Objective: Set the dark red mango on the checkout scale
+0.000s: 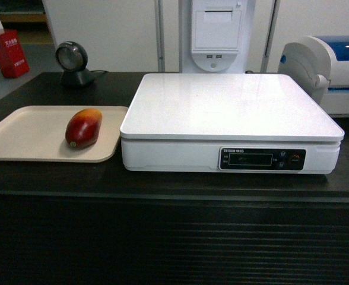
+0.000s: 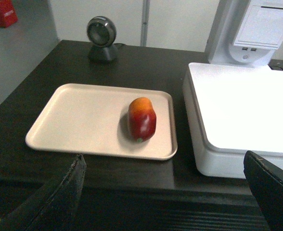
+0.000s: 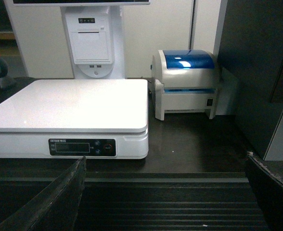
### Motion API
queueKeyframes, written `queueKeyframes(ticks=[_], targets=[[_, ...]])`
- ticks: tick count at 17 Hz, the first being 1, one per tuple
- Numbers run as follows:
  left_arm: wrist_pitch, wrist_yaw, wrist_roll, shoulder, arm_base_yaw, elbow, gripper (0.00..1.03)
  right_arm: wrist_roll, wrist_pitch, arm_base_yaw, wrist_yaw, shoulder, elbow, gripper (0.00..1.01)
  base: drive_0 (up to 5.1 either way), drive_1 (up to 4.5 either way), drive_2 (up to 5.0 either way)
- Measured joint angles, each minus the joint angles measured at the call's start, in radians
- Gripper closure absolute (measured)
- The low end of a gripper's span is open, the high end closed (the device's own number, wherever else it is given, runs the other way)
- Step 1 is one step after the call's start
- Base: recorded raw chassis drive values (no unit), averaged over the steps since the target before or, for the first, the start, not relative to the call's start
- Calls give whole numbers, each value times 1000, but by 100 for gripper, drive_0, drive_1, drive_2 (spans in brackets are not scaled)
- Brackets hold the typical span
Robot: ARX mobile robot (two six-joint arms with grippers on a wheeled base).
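Mango not yet picked; both grippers wide open, empty, short of the counter.

Dark red mango (image 2: 142,119) lies on its side in the beige tray (image 2: 74,120), ahead of the left gripper (image 2: 173,192) and slightly to its left, near the tray's scale-side rim. Nothing else in the tray. Scale (image 1: 231,113) sits ahead-right of the left gripper, ahead-left of the right gripper (image 3: 165,192), platter bare. Best approach, imo: left gripper goes forward and down over the mango, jaws across its short width, not end-to-end; glossy skin may slip, so close around the widest part. Lift clear of the tray rim and scale edge, then set down mid-platter. Checkout (image 1: 162,243) front is ribbed.
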Motion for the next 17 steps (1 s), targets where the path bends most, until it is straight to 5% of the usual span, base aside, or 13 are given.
queueKeyframes(ticks=[5, 8, 10, 17], targets=[[90, 230, 94, 485, 137, 270, 5, 0, 0, 0, 0, 0, 0, 3, 0, 0, 0], [6, 287, 141, 840, 207, 576, 5, 0, 0, 0, 0, 0, 0, 3, 0, 0, 0], [-161, 392, 148, 1163, 242, 962, 5, 0, 0, 0, 0, 0, 0, 3, 0, 0, 0], [-307, 401, 211, 1354, 234, 1198, 5, 0, 0, 0, 0, 0, 0, 3, 0, 0, 0]])
